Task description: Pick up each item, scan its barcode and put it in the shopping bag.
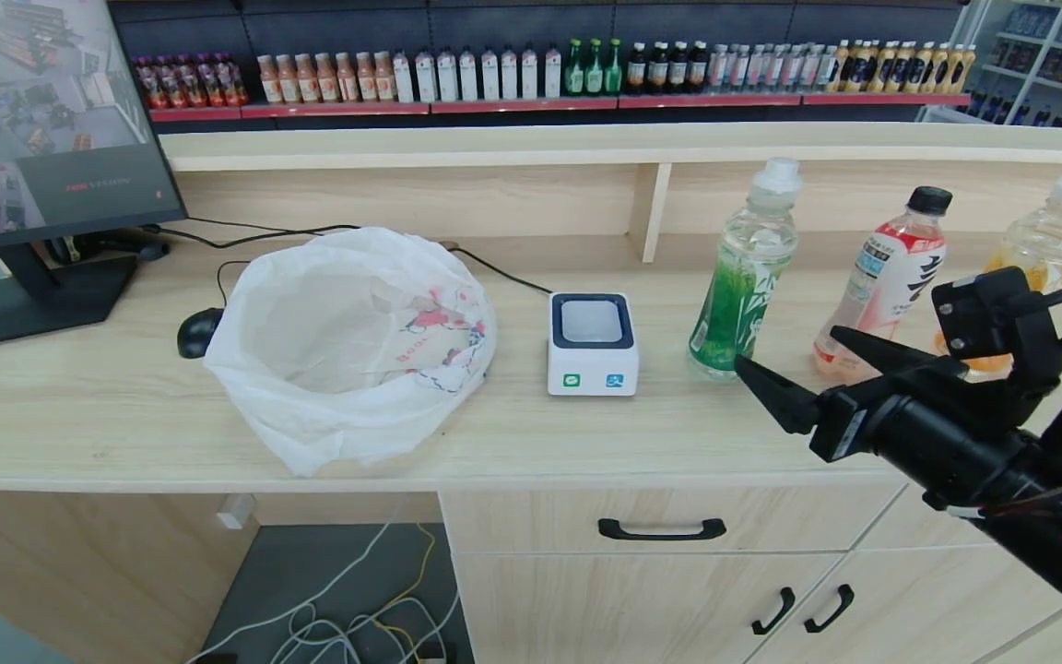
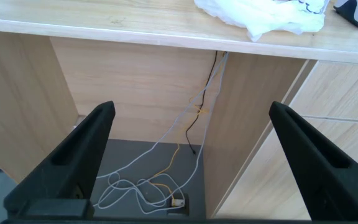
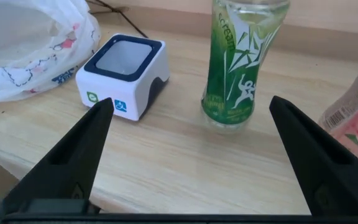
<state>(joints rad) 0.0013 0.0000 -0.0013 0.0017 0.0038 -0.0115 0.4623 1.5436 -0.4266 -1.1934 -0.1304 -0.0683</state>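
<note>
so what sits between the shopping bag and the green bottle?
The white barcode scanner, standing apart from both shopping bag and green bottle; the head view shows it plainly.

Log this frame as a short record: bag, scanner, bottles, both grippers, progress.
scanner: white, window up, mid counter
shopping bag: open, left of scanner, nothing seen inside
bottles: green bottle, pink bottle, orange bottle, upright, right of scanner, none held
right gripper: open, empty, in front of green bottle
left gripper: open, empty, low, facing under the counter
progress: nothing bagged yet
</note>
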